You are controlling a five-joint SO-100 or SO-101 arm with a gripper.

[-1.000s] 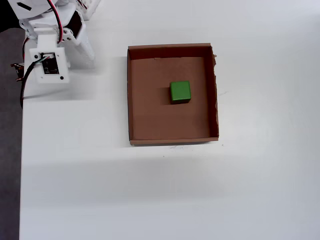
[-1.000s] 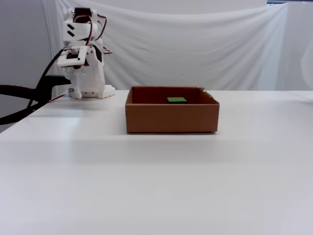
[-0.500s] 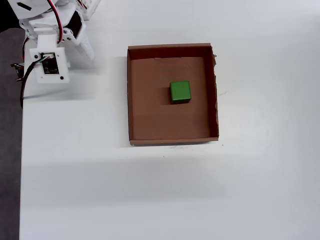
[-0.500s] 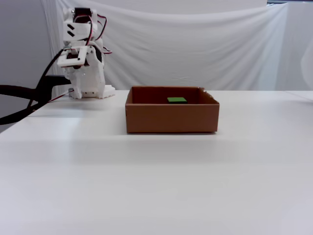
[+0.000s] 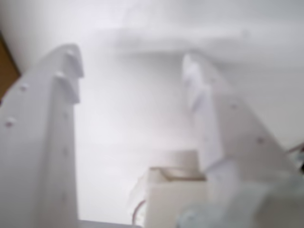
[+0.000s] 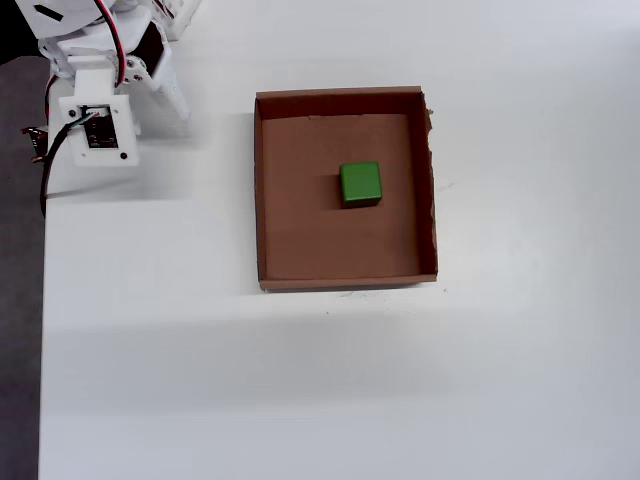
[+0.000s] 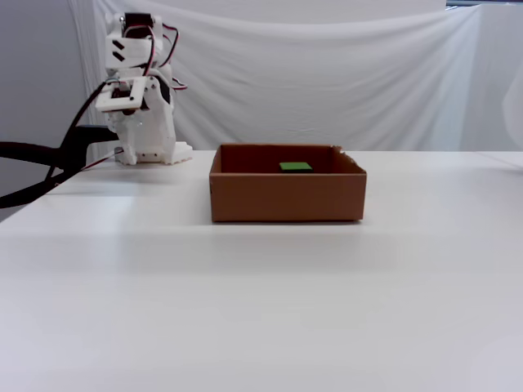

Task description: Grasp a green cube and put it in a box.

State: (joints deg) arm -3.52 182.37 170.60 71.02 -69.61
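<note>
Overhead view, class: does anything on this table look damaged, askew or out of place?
Only slightly. The box has a ragged, nicked right wall near its top corner. Otherwise it lies square, with the green cube resting flat inside, near the middle. Nothing is spilled.

We find no readable text, label, brand, number or sign in any of the views. The box [image 6: 262, 190] shows plain brown cardboard walls with no print, both from above and from the side. The green cube [image 6: 360, 184] has plain faces. The white surface [image 6: 300, 380] carries no markings. The arm's white parts in the overhead view and the fixed view bear no lettering we can make out, and the wrist view is too blurred to read anything on the pincer [image 5: 130, 71].
</note>
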